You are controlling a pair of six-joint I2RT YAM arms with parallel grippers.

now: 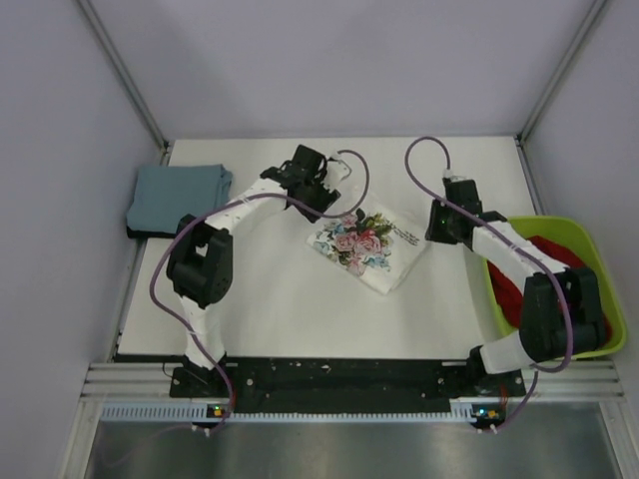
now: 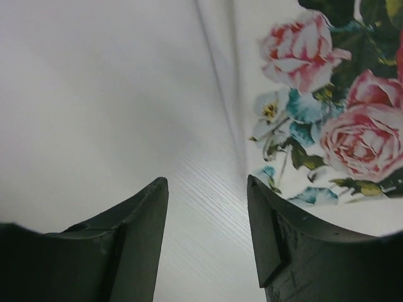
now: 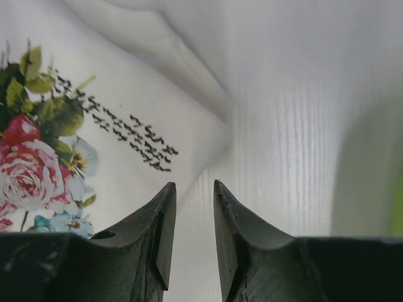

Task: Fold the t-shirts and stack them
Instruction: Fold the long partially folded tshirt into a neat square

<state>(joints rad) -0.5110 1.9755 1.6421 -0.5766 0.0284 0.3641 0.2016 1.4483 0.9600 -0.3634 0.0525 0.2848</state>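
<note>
We see the folded white flower-print t-shirt [image 1: 367,247] lying mid-table between the two grippers; its line of black script is not legible. The left gripper [image 2: 208,182] gapes wide and empty at the shirt's edge, and the right gripper [image 3: 194,185] stands narrowly parted, also empty. The blue-grey t-shirt [image 1: 178,197] lies folded at the far left.

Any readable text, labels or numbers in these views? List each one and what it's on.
Three short lines of dark cursive script, printed on the white flowered t-shirt: too small and blurred to read.
No other words, labels, brands or numbers visible in any view.
</note>
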